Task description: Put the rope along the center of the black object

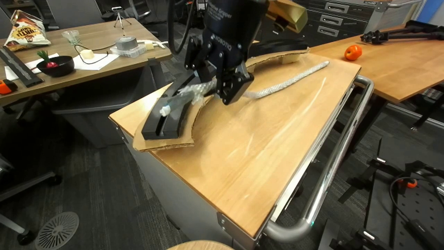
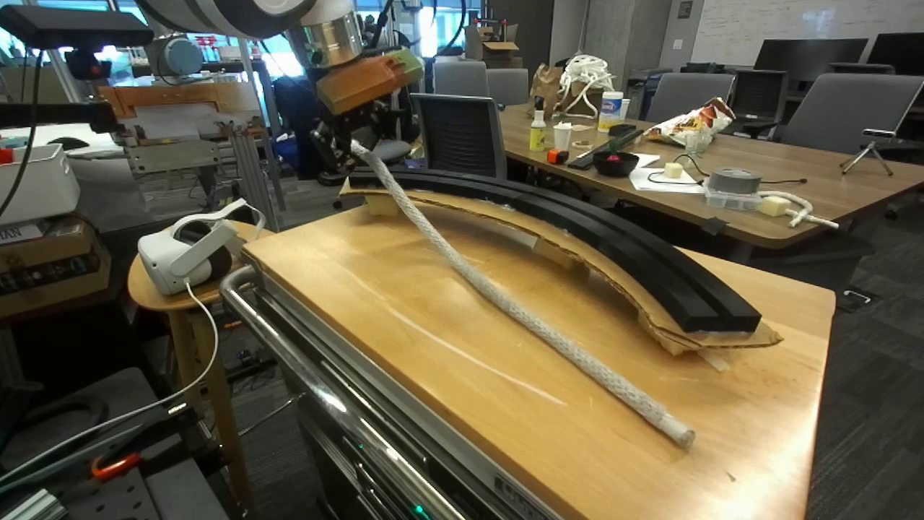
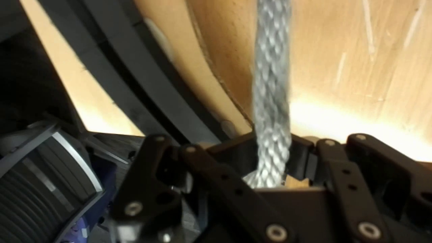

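One floor, grey carpet. One tabletop, light wood, under the grooved black object. One rope, sloping down inside the black object's curve. One bag, printed "TURTLE CHIPS", well apart from the black object. One pincer, lettered "ROBOTIQ", clenched on the rope near the black object's end.

An office-like lab: robot arm over the counter; in an exterior view, VR headset beside its left corner, chairs and whiteboard beyond its far edge
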Robot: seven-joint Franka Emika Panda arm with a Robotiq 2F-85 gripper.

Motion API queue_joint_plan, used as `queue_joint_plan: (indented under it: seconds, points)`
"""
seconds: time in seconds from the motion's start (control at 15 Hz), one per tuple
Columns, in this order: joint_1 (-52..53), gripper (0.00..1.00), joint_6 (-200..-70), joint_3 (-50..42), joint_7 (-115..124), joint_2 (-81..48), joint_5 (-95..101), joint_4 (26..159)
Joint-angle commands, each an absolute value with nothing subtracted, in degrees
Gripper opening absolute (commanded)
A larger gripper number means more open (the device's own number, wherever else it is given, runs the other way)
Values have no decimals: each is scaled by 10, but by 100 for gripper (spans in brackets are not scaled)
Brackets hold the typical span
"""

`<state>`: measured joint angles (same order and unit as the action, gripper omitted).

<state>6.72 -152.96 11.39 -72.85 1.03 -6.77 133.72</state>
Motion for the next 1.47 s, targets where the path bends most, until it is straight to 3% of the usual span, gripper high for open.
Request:
queue_joint_plan:
  seconds: [0.0, 0.33, 0.93, 1.4]
  points:
    - [67, 0, -1550, 95, -659, -1, 48, 1301]
    - [74, 0, -1505, 78, -531, -88, 232, 1204]
    - [75, 0, -1246, 132, -743, -160, 124, 1082]
    - [102, 0, -1341, 114, -671, -147, 230, 1087]
